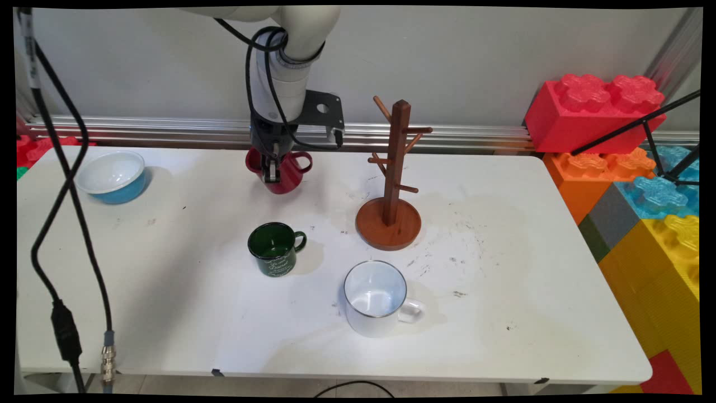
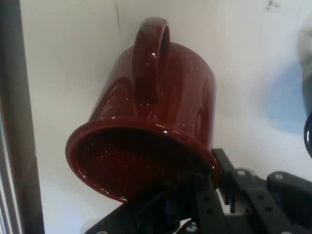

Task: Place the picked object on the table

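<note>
A dark red speckled mug (image 1: 289, 178) is at the back of the white table (image 1: 168, 324), left of the wooden mug tree (image 1: 395, 168). My gripper (image 1: 272, 173) comes down onto it at a slant and is shut on its rim, one finger inside and one outside. In the hand view the red mug (image 2: 161, 97) fills the picture, mouth towards the camera and handle (image 2: 151, 58) on top, with my gripper (image 2: 217, 178) clamped on the rim's lower right. Whether the mug's base touches the table I cannot tell.
A green mug (image 1: 275, 250) stands in front of the red one, and a larger white mug (image 1: 373, 299) nearer the front edge. A blue bowl (image 1: 113, 178) sits far left. Big toy blocks (image 1: 594, 106) are stacked at the right. Black cables (image 1: 61, 184) hang at left.
</note>
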Controlling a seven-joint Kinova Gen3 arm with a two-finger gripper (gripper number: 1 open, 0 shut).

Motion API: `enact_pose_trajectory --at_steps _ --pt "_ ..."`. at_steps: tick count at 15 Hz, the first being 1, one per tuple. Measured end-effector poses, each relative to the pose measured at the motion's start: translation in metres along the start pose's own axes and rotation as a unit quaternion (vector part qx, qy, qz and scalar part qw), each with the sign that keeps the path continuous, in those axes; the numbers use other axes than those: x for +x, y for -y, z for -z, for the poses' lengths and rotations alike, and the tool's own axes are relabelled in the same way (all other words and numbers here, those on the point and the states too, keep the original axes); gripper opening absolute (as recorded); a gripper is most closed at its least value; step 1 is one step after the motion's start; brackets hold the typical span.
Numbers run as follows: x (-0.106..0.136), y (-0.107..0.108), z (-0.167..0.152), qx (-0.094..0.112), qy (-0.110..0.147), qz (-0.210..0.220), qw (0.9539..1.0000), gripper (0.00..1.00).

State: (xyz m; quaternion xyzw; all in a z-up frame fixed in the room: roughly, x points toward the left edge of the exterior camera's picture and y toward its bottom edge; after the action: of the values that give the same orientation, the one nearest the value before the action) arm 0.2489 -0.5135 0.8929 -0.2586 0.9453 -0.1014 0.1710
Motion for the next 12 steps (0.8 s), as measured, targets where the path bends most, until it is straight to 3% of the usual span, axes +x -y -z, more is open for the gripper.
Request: enact_pose_trajectory --at_steps 12 --pt "0.013 -0.001 -0.016 -0.02 0.011 -0.002 0.9997 0.0"
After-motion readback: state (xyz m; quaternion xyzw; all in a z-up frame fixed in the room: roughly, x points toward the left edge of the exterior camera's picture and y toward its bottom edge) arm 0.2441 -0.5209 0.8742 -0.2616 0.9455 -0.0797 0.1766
